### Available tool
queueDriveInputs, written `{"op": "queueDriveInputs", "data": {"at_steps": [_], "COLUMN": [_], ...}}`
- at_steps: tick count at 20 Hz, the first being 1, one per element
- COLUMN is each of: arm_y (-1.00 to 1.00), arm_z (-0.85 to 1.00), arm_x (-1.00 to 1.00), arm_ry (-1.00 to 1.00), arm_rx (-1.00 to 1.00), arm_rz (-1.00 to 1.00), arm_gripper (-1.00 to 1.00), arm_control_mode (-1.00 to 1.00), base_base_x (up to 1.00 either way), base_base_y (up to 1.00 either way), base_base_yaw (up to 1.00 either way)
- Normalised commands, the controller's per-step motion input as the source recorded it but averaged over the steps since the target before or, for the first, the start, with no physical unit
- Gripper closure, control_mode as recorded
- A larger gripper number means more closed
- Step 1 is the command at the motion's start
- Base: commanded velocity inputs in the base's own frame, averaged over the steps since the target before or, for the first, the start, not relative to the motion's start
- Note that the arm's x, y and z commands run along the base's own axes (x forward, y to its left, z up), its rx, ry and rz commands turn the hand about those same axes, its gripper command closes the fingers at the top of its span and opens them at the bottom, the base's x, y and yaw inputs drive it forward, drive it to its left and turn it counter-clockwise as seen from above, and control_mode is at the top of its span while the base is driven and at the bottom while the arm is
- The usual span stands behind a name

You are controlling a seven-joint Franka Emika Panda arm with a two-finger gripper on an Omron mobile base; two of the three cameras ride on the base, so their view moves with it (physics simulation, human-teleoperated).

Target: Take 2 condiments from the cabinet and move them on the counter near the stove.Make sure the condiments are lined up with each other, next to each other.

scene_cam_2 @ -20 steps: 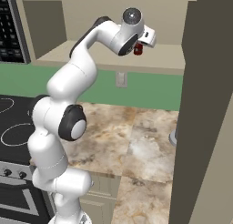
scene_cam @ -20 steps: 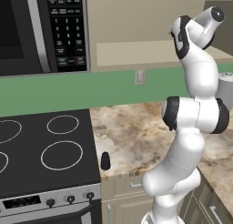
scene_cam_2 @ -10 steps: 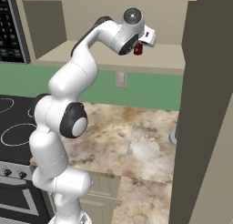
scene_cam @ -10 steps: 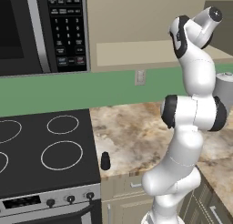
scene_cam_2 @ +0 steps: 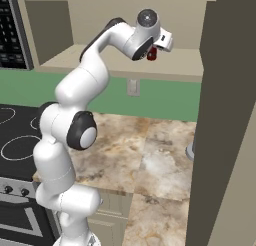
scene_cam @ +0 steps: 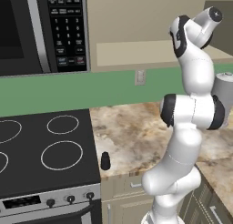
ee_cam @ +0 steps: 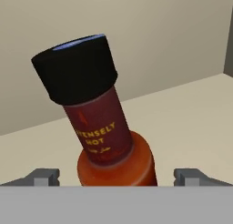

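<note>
The slim red-brown sauce bottle (ee_cam: pixel 107 141) with a black cap stands on the pale shelf of the cabinet (ee_cam: pixel 195 114), tilted in the hand view. My gripper (ee_cam: pixel 117 176) is open, one fingertip on each side of the bottle's body and clear of it. From the right base view, the bottle (scene_cam_2: pixel 151 54) shows as a red spot just under the hand, inside the cabinet (scene_cam_2: pixel 182 65). The short black shaker (scene_cam: pixel 105 160) stands upright on the counter (scene_cam: pixel 132 132), close to the right edge of the stove (scene_cam: pixel 45 148).
A black microwave (scene_cam: pixel 45 27) hangs above the stove. At the counter's right end stands a tall grey cylinder (scene_cam: pixel 224 89). A tall dark grey-brown panel (scene_cam_2: pixel 225 140) walls off the right side. A wall outlet (scene_cam: pixel 139 77) sits on the green backsplash.
</note>
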Motion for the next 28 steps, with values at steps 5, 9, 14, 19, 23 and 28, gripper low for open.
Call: {"op": "queueDriveInputs", "data": {"at_steps": [5,9,14,19,23,28], "arm_y": [-0.01,0.00,0.00,0.00,0.00,0.02], "arm_z": [-0.05,0.00,0.00,-0.01,0.00,0.00], "arm_x": [0.03,0.00,-0.01,-0.53,-0.97,-1.00], "arm_ry": [0.00,0.00,0.00,0.00,-0.07,-0.06], "arm_rx": [0.00,0.00,0.00,0.00,0.00,0.00], "arm_rz": [0.00,0.00,0.00,0.00,0.00,0.02], "arm_gripper": [1.00,1.00,1.00,1.00,1.00,1.00], "arm_control_mode": [-1.00,-1.00,-1.00,-1.00,-1.00,-1.00], "base_base_x": [0.00,0.00,0.00,0.00,0.00,0.00], "base_base_y": [0.00,0.00,0.00,0.00,0.00,0.00], "base_base_yaw": [0.00,0.00,0.00,0.00,0.00,0.00]}}
